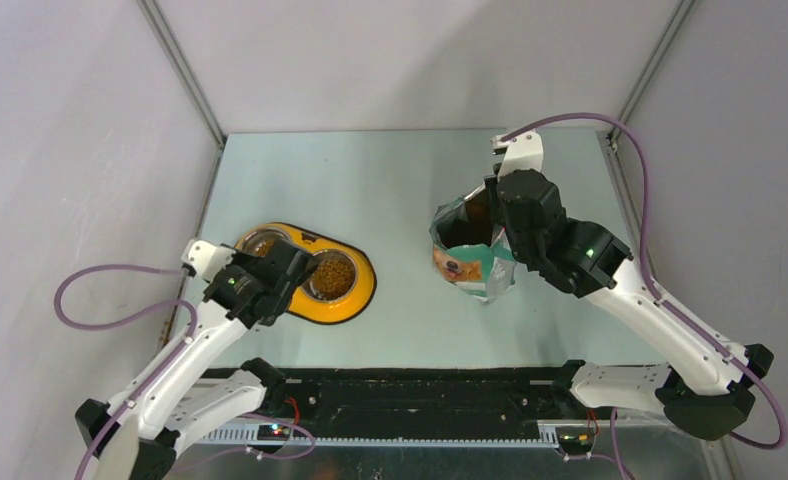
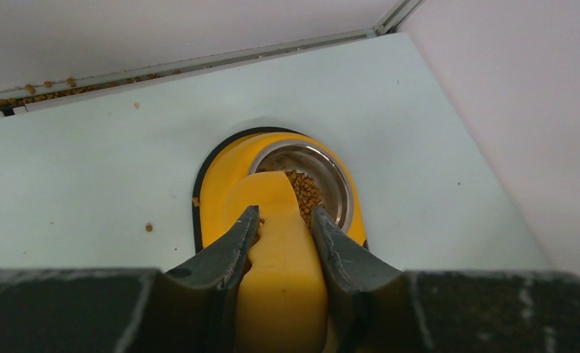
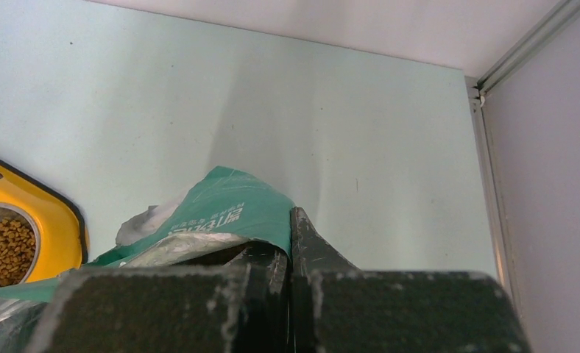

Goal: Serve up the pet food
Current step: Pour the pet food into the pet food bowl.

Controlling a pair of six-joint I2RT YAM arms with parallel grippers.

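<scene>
1. My left gripper [image 2: 283, 234] is clamped on the handle of the yellow scoop [image 2: 278, 294]. The scoop's lip is poised over the steel bowl [image 2: 340, 193] in the yellow feeder [image 2: 217, 187].
2. The pet food [image 2: 305, 193] lies heaped in that bowl. A few stray pellets [image 2: 149, 227] sit on the table [image 2: 88, 169] beside the feeder and along the table's edge.
3. My right gripper [image 3: 291, 254] is pinched together on the rim of the green bag [image 3: 224, 209]. It holds the bag upright with its mouth open, well apart from the feeder.
4. I judge the step in hand to be emptying the scoop into the bowl. I cannot tell whether any food remains in the scoop.
5. Next I would need to finish the tip and lift clear of the bowl's rim. If more is wanted, I would carry the scoop over to the bag's mouth while the right side holds it steady.
6. The bag's green flap carries white lettering, too small for me to read. An orange patch lower down is likewise illegible. No brand shows on the scoop or feeder.
</scene>
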